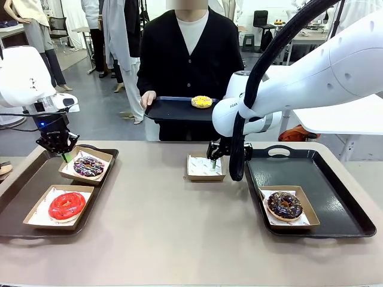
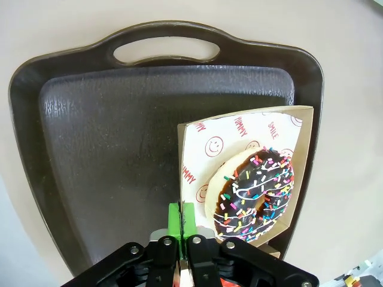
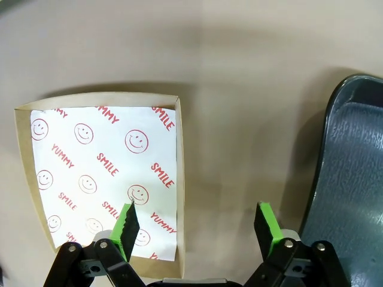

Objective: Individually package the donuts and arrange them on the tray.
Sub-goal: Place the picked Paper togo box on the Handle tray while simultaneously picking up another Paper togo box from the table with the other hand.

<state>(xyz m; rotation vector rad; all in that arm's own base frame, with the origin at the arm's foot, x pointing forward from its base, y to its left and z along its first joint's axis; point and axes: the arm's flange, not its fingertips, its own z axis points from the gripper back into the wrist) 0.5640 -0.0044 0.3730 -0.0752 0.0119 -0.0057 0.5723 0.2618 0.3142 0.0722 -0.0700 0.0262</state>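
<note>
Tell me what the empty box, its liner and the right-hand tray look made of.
Empty box: brown matte paperboard, judging by its thin folded walls.
Liner: white paper sheet, printed with red smileys and words.
Right-hand tray: probably dark moulded plastic, with a slight sheen, rounded rim and cut-out handle.

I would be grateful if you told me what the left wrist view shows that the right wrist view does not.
Left wrist only: the shut left gripper at the edge of a paper box holding a sprinkled donut, on a brown tray.
Right wrist only: the open right gripper straddling the edge of an empty box, beside a dark tray.
Both: smiley-printed liner paper, a tray and the tan table.
</note>
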